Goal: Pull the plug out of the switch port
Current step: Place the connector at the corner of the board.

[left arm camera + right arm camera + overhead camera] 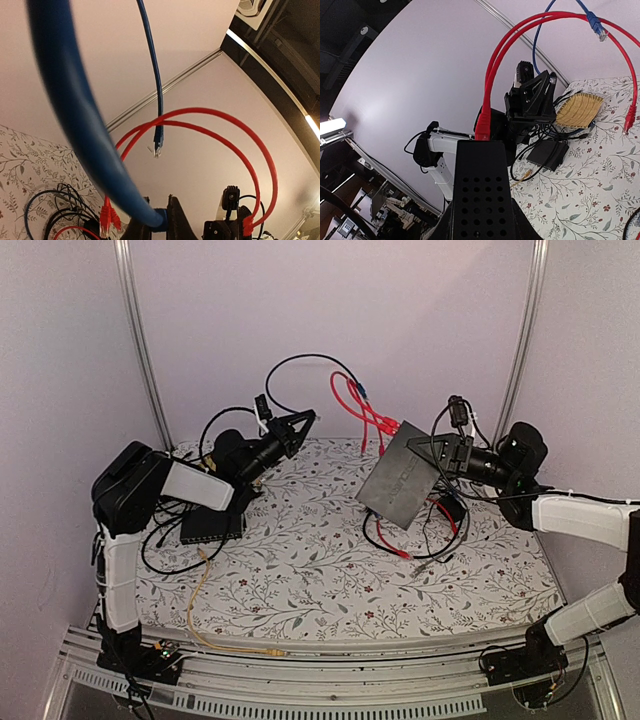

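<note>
We judge the pull itself done: our left gripper is clamped on the blue cable, and its plug dangles free in the air, well apart from the switch. Our right gripper grips that switch by one edge and holds it tilted above the table. Its ports lie on the far edge, hidden from us, where two red cables are plugged in. Next, we think, comes setting both down gently without snagging the red cables.
</note>
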{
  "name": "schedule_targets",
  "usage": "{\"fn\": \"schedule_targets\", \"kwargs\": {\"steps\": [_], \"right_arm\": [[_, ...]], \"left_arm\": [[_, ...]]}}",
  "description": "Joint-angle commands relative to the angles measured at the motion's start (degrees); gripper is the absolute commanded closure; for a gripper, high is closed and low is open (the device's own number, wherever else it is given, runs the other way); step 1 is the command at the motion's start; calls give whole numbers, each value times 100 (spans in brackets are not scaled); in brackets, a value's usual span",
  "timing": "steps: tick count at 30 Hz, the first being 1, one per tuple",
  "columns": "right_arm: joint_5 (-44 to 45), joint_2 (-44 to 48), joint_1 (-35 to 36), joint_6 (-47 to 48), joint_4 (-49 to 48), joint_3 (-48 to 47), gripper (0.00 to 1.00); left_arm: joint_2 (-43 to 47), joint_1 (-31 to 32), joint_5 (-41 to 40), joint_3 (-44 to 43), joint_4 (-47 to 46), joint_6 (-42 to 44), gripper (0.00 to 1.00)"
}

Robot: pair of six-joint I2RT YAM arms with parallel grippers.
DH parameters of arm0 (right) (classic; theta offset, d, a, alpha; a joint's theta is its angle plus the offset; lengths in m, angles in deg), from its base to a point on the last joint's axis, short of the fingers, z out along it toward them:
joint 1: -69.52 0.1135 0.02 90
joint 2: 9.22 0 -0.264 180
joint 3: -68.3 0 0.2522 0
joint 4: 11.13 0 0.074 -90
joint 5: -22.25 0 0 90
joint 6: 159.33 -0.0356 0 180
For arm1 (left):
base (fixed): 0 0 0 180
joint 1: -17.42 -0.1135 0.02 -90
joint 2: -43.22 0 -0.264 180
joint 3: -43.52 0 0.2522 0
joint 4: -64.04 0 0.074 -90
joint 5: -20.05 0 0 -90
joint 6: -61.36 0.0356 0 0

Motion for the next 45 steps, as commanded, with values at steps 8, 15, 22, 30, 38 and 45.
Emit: {"fn": "schedule_targets", "kwargs": {"steps": [8,15,22,30,38,45], "right_arm": [[-8,764,-30,-31,-247,314,99],[7,1097,-28,-6,115,295,99],[173,1432,-28,264,749,449,99],[643,1688,-82,890,1444,-24,99],[959,1804,-130,1033,1466,-418,99],[1135,1827,-139,1179,1559,-626,99]], "left_arm": [[-577,47,-212,-1367,1115,403,100],[-1036,202,-244,-2205,1838,602,100],[-1260,214,-581,-2800,2448,595,100],[-1678,510,399,-3126,2303,124,100],[-2550,1090,2095,-4292,1687,-938,100],[-3118,1573,2376,-4707,1678,-1466,100]]}}
